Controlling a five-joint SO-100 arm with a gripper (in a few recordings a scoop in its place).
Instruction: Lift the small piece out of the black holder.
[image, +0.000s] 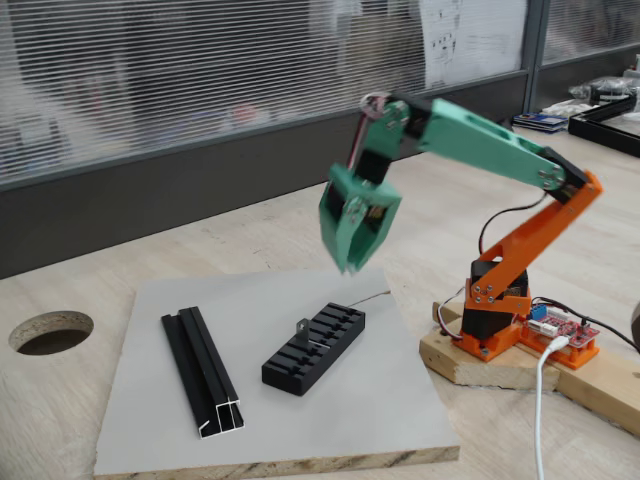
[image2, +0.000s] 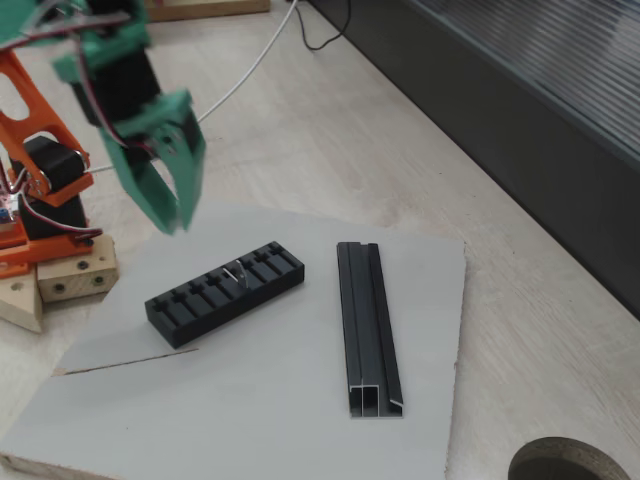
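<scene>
Fixed views, both, show one grey board (image: 200, 420) lying on the wooden surface (image: 60, 400). Going left to right in a fixed view: round cutout hole (image: 50, 332) in the surface at far left, mid-height; then a long thin black channel rail (image: 203, 370) on the board's left part, running toward the lower edge; then the black holder (image: 314, 349) near frame centre, slotted block lying flat and angled up to the right, apart from the rail. Small piece (image: 306, 327) stands in one of the holder's middle slots, grey tab poking up above the block. Green end effector (image: 350, 268) hangs in the air above and slightly right of the holder, tips pointing down, clear of the piece and the block, nothing held. Fingers look nearly together at the tips; can't tell the exact gap. Orange arm base (image: 495, 320) on a wooden block at right, with a red circuit board (image: 565, 330) beside it. In a fixed view the order flips: end effector (image2: 170, 222) upper left, holder (image2: 224, 293) left of centre with the piece (image2: 238, 272) in a mid slot, rail (image2: 368, 325) right of centre.
</scene>
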